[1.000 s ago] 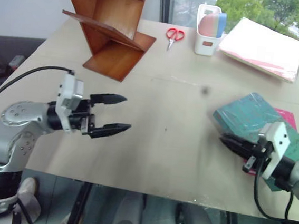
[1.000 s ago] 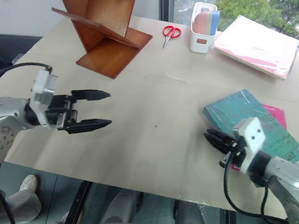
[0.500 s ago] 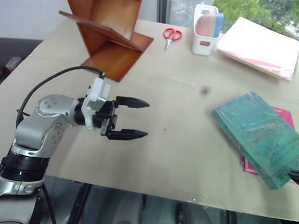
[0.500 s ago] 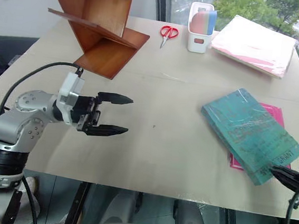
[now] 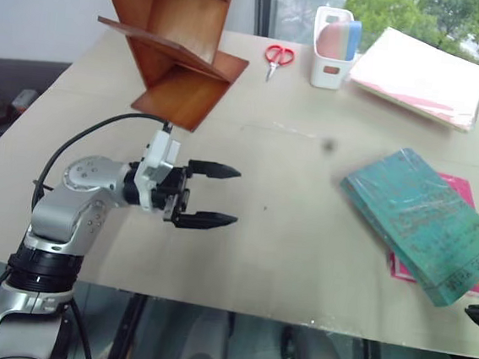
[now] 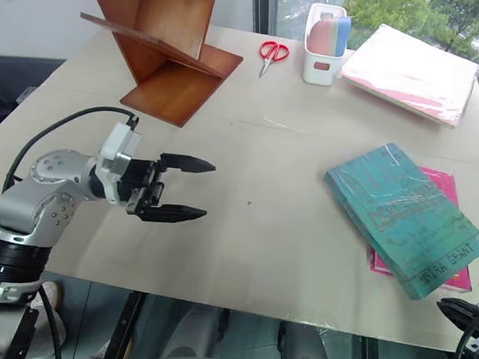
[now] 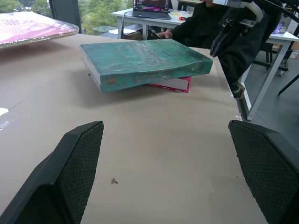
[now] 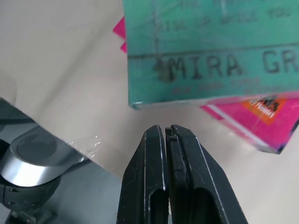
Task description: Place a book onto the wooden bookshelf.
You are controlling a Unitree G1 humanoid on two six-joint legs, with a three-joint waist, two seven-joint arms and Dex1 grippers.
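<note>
The teal-green book lies flat at the table's right side, on top of a smaller pink book. The wooden bookshelf stands at the far left of the table. My left gripper hovers open and empty over the table's left half, pointing right toward the book. My right gripper is shut and empty at the near right corner, just inside the table's front edge. In the right wrist view its closed fingers sit just short of the book's near edge.
Red scissors, a white holder and a wrapped pink-and-white stack lie along the far edge. The table's front edge runs just below the right gripper. Bare tabletop lies between the left gripper and the book.
My right gripper has pulled back from the book's near side, down and to the right toward the table's front edge, staying shut. The left gripper has shifted a little rightward, still open.
</note>
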